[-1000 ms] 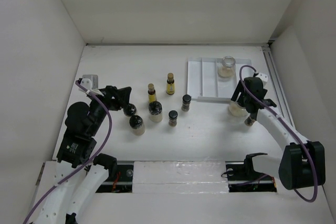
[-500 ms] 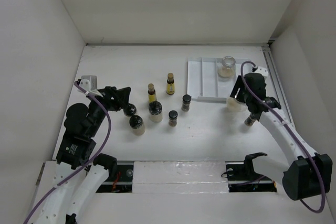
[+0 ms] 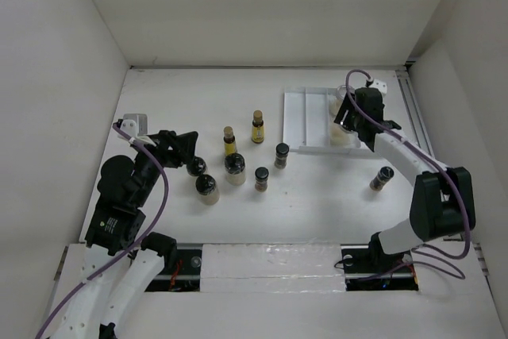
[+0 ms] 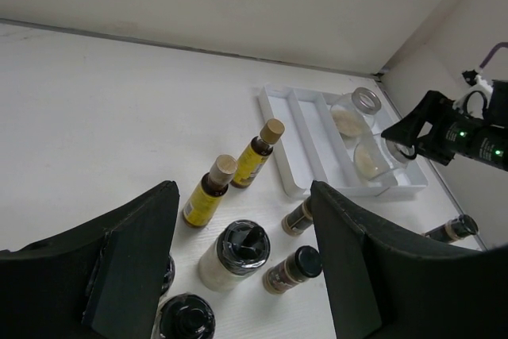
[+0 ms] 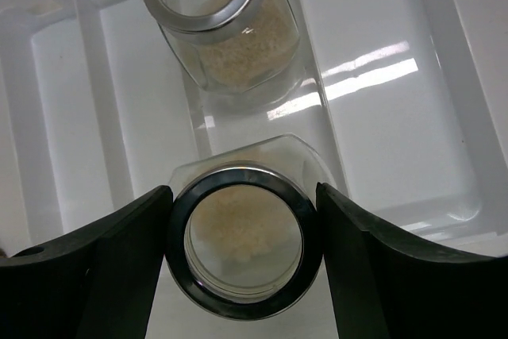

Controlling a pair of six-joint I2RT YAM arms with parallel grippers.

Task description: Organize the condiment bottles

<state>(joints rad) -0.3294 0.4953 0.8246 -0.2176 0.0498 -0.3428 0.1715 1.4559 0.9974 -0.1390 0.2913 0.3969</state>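
Observation:
My right gripper (image 3: 346,123) is shut on a wide pale-filled jar (image 5: 242,240), its fingers against both sides of the lid, over the right compartment of the white tray (image 3: 305,117). A second pale-filled jar (image 5: 218,21) stands in that compartment just beyond; both also show in the left wrist view (image 4: 371,156) (image 4: 355,113). My left gripper (image 4: 242,267) is open and empty above the loose group: two slim yellow bottles (image 3: 228,140) (image 3: 257,126), a pale black-lidded jar (image 3: 235,168), two dark spice jars (image 3: 281,154) (image 3: 261,178) and two black-capped jars (image 3: 206,188) (image 3: 195,167).
One dark spice jar (image 3: 381,178) lies alone on the table right of the tray's front edge. The small grey block (image 3: 136,123) at the far left is my left wrist camera. White walls close in the table on three sides; a rail (image 3: 413,109) runs along the right.
My right gripper carried the pale jar from the table by the tray's front right corner back and left over the tray's right compartment. The left arm has not moved.

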